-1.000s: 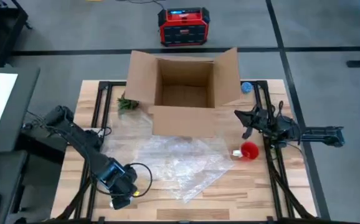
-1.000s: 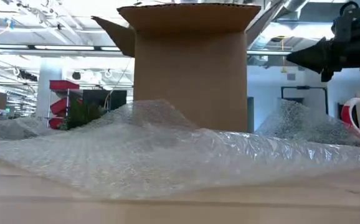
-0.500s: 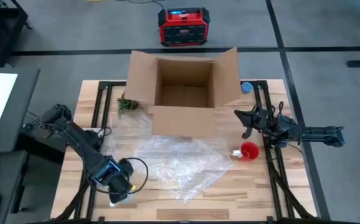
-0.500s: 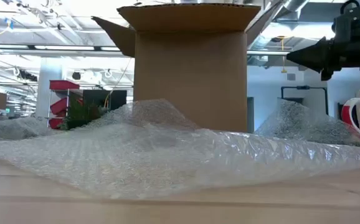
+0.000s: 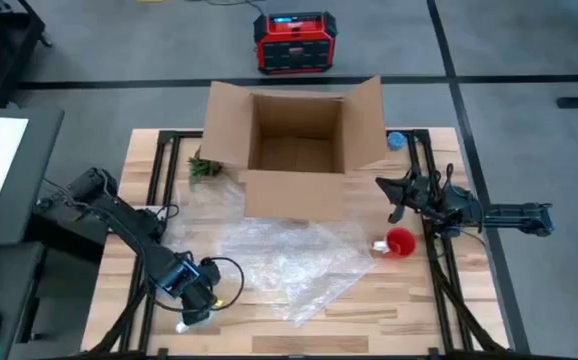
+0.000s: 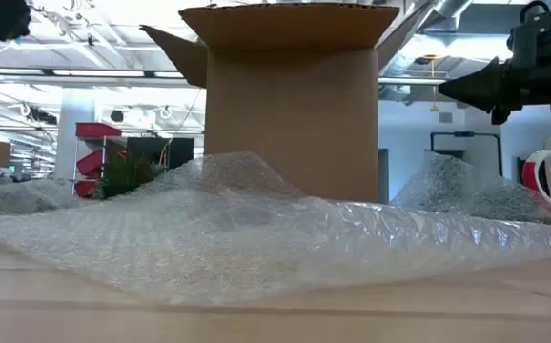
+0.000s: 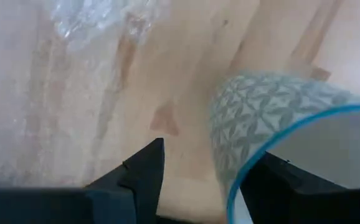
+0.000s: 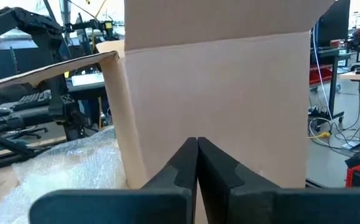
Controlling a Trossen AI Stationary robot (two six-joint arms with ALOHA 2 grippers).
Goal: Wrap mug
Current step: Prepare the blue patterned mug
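**Left pincer stands open around the wall of a patterned mug at the worktop's near-left corner**

The left pincer point(image 5: 191, 305) is open at a patterned mug point(image 7: 273, 124), its two dark fingers point(image 7: 144, 168) apart on either side of the cup's grey-and-white wall, which carries a blue rim. From above, this pincer sits over the near-left part of the worktop point(image 5: 409, 310), just beside the left edge of the bubble wrap point(image 5: 289, 262).

The bubble wrap lies spread and rumpled across the middle of the worktop, in front of an open cardboard box point(image 5: 294, 150) that stands at the far side with its flaps raised. A small green plant point(image 5: 203, 167) rests just left of the box, and a small blue object point(image 5: 397, 141) lies near its right flap.

The right pincer point(image 5: 395, 205) hangs above the right side of the worktop, its fingers pressed together and holding nothing, aimed at the box wall. A red mug point(image 5: 400, 243) sits on the worktop just in front of it, near the right edge of the wrap. On the floor beyond the box stands a red and black unit point(image 5: 295, 42)
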